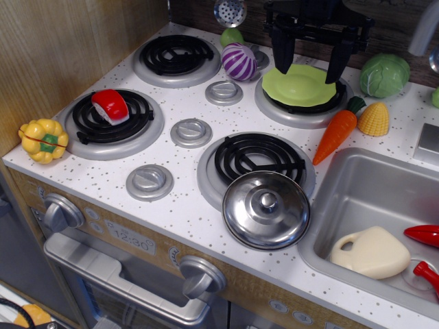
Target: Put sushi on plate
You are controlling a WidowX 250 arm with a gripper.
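The small red-topped, white-based toy sushi [110,106] sits on the front-left burner, well apart from the round lime-green plastic plate [299,85] on the back-right burner, where the black gripper [310,65] hangs spread and empty, so nothing is grasped yet.

Single view, high over the desk [185,205] front edge, angled down toward the back wall, fairly near

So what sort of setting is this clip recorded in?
Most likely a child's toy kitchen, not a real one: a speckled play stove with four coil burners and plastic knobs, a small sink at the right, and plastic food such as a carrot and corn.
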